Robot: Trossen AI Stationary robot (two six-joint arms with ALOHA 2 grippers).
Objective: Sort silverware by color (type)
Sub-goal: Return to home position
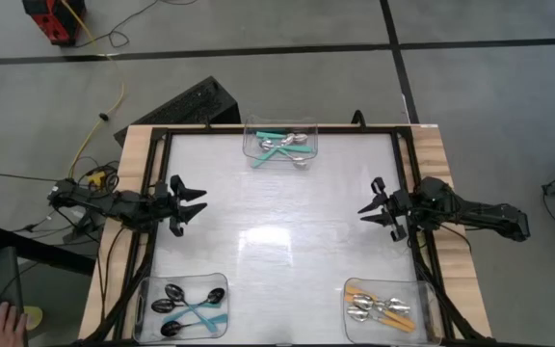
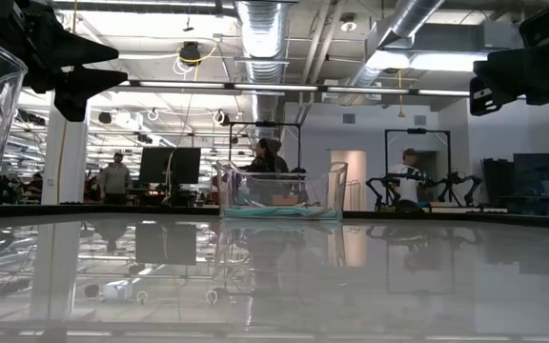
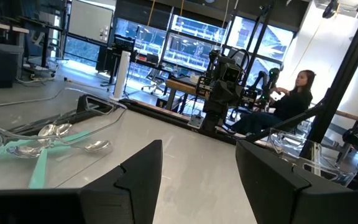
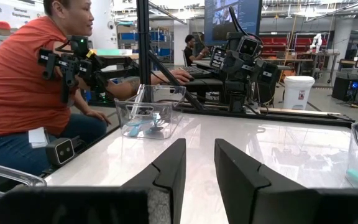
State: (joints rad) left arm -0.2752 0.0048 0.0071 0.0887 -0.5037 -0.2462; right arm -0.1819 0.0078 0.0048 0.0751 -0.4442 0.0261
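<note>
Silverware sorted into clear bins (image 1: 249,143) — teal-handled silver spoons (image 1: 282,146) far, black spoons (image 1: 186,306) near left, orange-handled spoons (image 1: 382,308) near right; left claw (image 1: 203,202) and right claw (image 1: 366,206), both apart and empty, flank the tabletop (image 1: 277,231) — retract each slowly, avoiding the bins.

One camera looks straight down, another level across the table (image 1: 277,193).

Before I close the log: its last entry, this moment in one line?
left gripper: open, left edge; right gripper: open, right edge; black spoons: near-left bin; orange spoons: near-right bin; silver-teal spoons: far bin
</note>
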